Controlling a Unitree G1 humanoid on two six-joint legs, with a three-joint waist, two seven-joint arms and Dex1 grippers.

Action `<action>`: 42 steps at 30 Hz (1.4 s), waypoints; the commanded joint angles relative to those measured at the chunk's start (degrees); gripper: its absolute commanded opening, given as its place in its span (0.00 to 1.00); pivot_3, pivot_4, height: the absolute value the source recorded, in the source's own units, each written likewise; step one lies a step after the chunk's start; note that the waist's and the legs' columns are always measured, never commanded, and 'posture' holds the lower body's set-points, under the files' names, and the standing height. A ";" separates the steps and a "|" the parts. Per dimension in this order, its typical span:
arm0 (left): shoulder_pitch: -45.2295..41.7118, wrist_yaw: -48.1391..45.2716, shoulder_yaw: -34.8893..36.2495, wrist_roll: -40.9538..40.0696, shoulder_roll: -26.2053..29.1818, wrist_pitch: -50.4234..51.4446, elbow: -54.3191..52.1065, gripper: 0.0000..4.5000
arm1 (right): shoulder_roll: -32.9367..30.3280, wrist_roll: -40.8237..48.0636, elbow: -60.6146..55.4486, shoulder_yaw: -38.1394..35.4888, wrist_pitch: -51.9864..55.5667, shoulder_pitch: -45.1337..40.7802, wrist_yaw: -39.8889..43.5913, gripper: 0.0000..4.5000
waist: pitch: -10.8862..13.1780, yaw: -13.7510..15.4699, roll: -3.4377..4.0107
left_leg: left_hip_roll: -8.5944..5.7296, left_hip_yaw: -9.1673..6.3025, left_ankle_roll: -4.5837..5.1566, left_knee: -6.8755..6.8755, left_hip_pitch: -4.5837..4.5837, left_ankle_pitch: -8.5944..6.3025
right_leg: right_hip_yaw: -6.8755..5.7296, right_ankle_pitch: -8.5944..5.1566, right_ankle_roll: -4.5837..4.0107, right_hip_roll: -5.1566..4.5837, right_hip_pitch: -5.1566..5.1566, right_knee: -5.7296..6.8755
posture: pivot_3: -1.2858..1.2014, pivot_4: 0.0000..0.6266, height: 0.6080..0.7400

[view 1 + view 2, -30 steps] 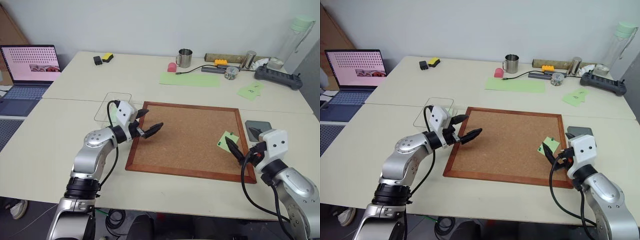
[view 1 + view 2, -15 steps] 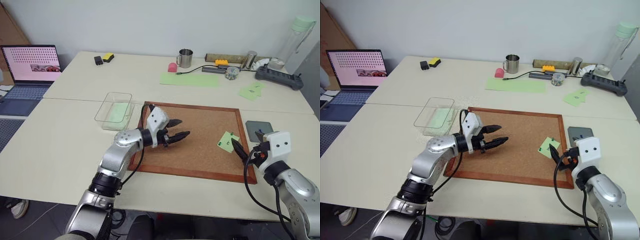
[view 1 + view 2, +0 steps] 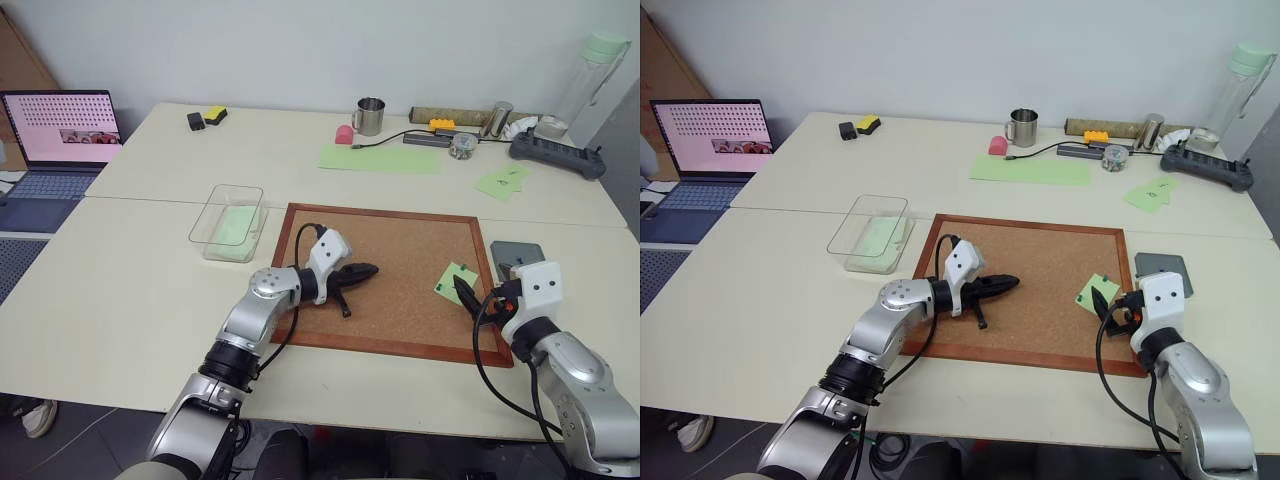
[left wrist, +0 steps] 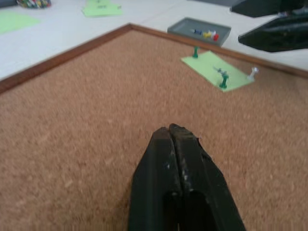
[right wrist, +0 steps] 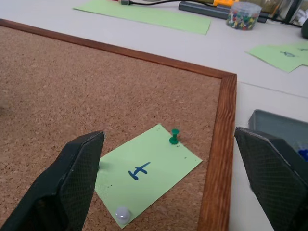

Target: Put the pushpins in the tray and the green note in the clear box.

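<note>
- Left eye view: left tool (image 3: pixel 356 271) sits at frame centre over the corkboard (image 3: pixel 400 240), its fingers pressed together on nothing. The right tool (image 3: pixel 466 292) at lower right is spread wide just beside the green note (image 3: pixel 454 282), which lies pinned near the board's right edge. The tray (image 3: pixel 517 256) rests on the tabletop (image 3: pixel 120 300) just right of the board; the clear box (image 3: pixel 229 221) stands left of the board, a pale-green sheet inside it.
- Left wrist view: upper right of the frame shows the note held by pushpins (image 4: pixel 223 80), two green and one white, with more pins already in the tray.
- Right wrist view: wide fingers (image 5: pixel 72 178) flank the note at lower centre. The pins look tiny, hard and slippery; taking each by its plastic head seems best. The note is thin and limp, so pinching a free edge once unpinned should work.
</note>
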 commanded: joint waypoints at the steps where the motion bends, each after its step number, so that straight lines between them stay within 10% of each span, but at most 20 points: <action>1: -1.30 -1.60 -0.76 1.18 -0.13 -2.54 1.18 0.01 | 0.68 -0.65 0.99 0.14 -1.74 -1.78 -0.60 1.00 | 0.00 0.04 0.00 | 0.00 -0.01 0.00 0.00 0.00 0.00 | -0.01 0.00 0.00 0.00 0.00 0.00 | 0.52 0.24 1.00; 16: -2.03 -2.03 -3.06 6.20 -0.52 -4.67 5.87 0.01 | 3.63 -0.12 13.53 -0.87 -1.77 -10.09 -2.79 1.00 | -0.11 0.38 0.16 | -0.03 -0.01 0.01 0.02 0.09 0.00 | -0.02 0.00 0.00 -0.02 0.11 0.01 | 0.52 0.24 1.00; 39: -2.47 -1.12 -2.56 6.87 0.21 -4.59 4.82 0.00 | 3.91 -1.81 17.51 0.35 -6.51 -12.00 -2.12 0.00 | -0.12 0.29 0.17 | -0.03 -0.01 0.01 0.02 0.09 0.00 | -0.02 0.00 0.00 -0.03 0.10 0.02 | 0.52 0.24 1.00; 42: -2.97 -0.42 -2.54 7.36 0.07 -4.82 5.67 0.00 | 4.32 -1.16 17.23 0.00 -7.12 -11.78 -1.82 0.00 | -0.12 0.28 0.17 | -0.03 -0.02 0.01 0.02 0.09 0.01 | -0.02 0.00 0.00 -0.02 0.10 0.02 | 0.52 0.24 1.00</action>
